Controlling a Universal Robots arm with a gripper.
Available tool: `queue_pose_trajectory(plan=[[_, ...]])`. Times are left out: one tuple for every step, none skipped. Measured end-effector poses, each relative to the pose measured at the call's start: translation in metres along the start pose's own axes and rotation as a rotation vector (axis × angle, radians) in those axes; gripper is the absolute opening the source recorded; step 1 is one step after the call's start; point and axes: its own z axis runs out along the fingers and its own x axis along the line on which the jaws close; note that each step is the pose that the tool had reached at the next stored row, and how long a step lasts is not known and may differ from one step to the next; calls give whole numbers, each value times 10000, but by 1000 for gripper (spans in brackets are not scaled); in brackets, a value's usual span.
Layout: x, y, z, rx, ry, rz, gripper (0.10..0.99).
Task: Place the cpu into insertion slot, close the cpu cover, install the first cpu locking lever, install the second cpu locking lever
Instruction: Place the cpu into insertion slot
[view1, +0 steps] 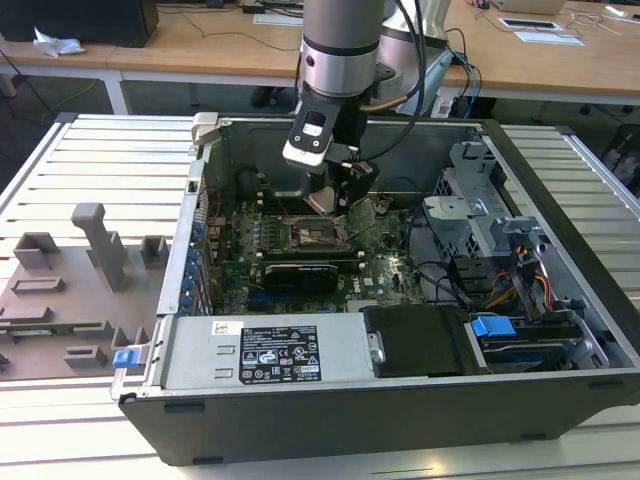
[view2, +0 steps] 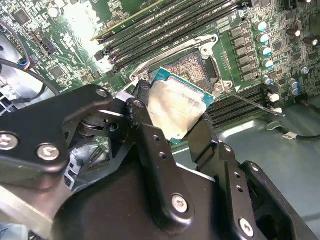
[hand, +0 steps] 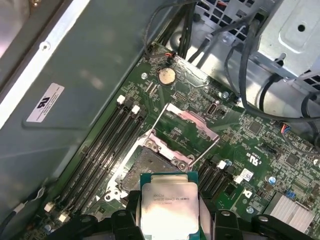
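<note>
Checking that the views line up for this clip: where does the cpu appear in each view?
Exterior view: cpu tilted in the gripper, just over the insertion slot, mid-case.
Second wrist view: cpu between the black fingers, overlapping the insertion slot's edge.
First wrist view: cpu, silver top facing the camera, next to the insertion slot.
Shared landmark: the insertion slot.

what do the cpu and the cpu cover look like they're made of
The cpu: dull silver-grey metal top, matte with a soft glare, over a thin green board edge, likely fibreglass. The cover: thin stamped sheet metal, probably steel, bare and shiny, catching bright reflections.
</note>
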Motion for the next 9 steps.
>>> queue_pose_trajectory(plan=[[0,0,0,-1,-4,69,545],[0,0,0,-4,-10,196,545],[0,0,0,-5,-14,267,545],[0,0,0,-6,-18,347,545],[0,0,0,-8,-26,496,545],[0,0,1,-10,-39,713,545],[1,0,0,22,-111,984,545],[0,0,1,63,-192,1109,545],[0,0,0,95,-253,1182,545]])
